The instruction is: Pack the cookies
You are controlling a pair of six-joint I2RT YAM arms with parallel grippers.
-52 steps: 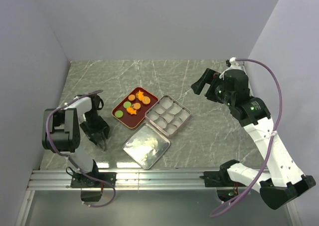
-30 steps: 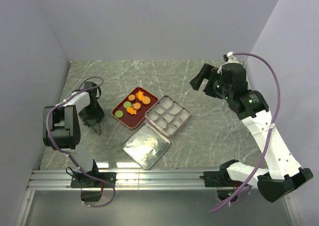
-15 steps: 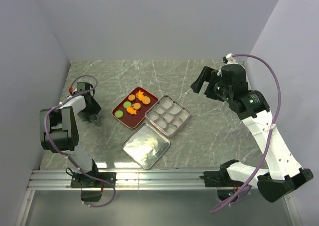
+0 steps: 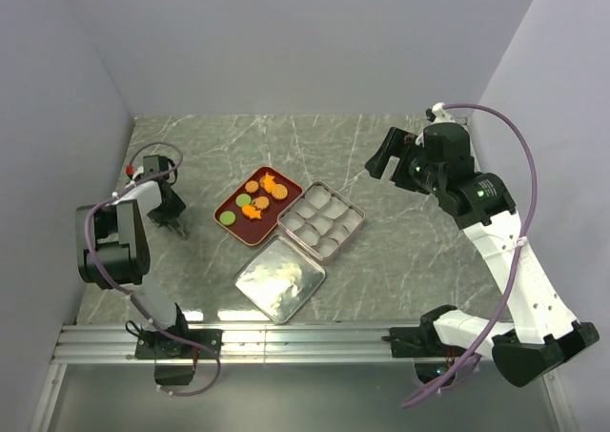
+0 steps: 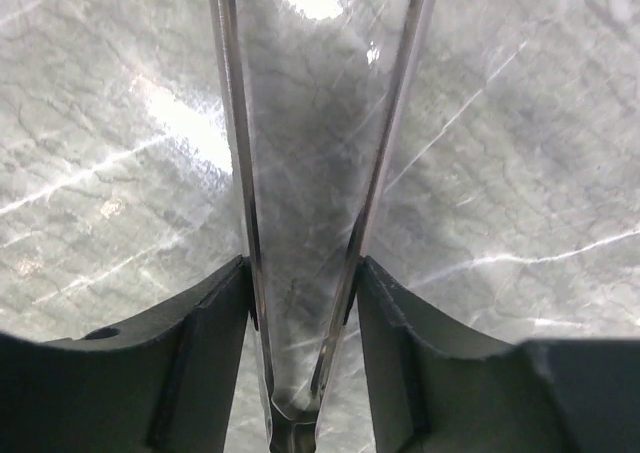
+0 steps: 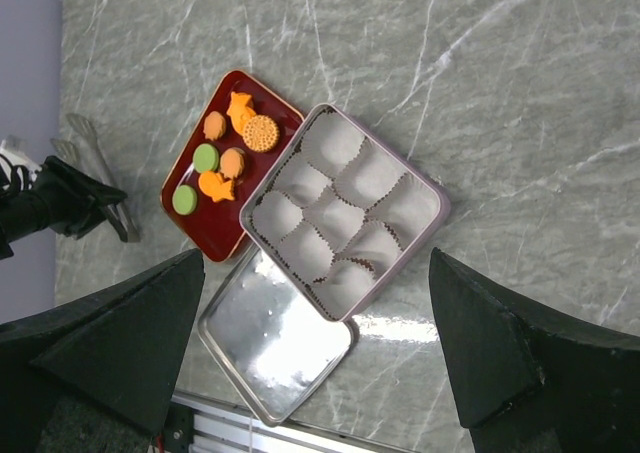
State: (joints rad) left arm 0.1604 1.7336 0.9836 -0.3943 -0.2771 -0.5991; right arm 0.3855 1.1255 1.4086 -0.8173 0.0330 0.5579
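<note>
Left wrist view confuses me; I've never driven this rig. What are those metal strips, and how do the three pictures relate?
Two robot arms are bolted at the near edge of a table. The top view looks down on both; each wrist view looks along that arm's own gripper. The left gripper straddles metal tongs; whether it has clamped them is unclear. The right gripper hangs open and empty; its camera sees a red tray of cookies, a tin of empty paper cups, and its lid.

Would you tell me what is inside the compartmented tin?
Only empty paper cups fill the tin; the cookies all lie on the red tray. Nothing hides its interior.
</note>
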